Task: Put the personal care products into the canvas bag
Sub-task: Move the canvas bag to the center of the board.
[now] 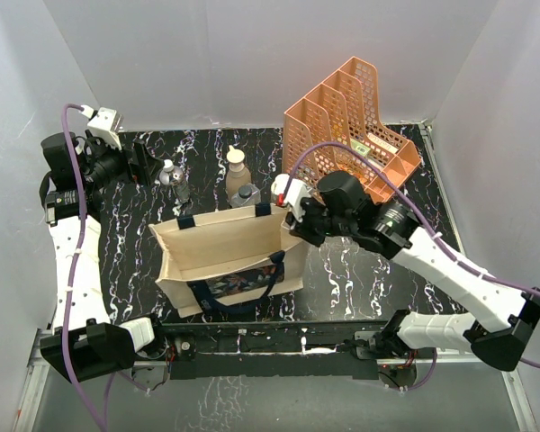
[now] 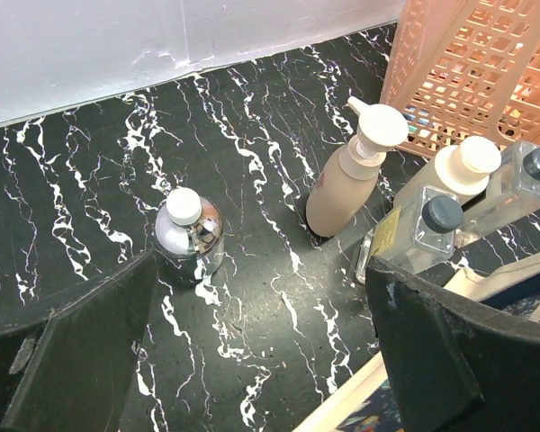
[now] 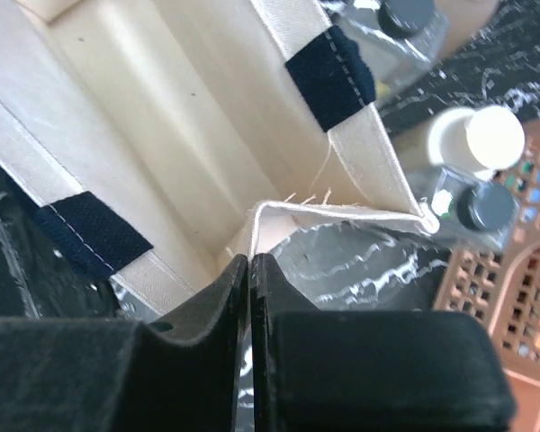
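Status: canvas bag point(image 1: 218, 245) stands open at the centre of the bench point(image 1: 342, 270). The right jaws are fully closed, pinching the bag's fabric rim at its 3 o'clock side. The left jaws are spread wide with nothing in them, hovering at the bench's 10 o'clock above the silver bottle point(image 2: 191, 236). At the bag's 12 o'clock, all on the bench and outside it: tan pump bottle point(image 2: 342, 193), cream bottle point(image 2: 457, 173), two glass bottles point(image 2: 420, 229) with dark caps. Orange file rack point(image 1: 351, 126) sits at 1 o'clock.
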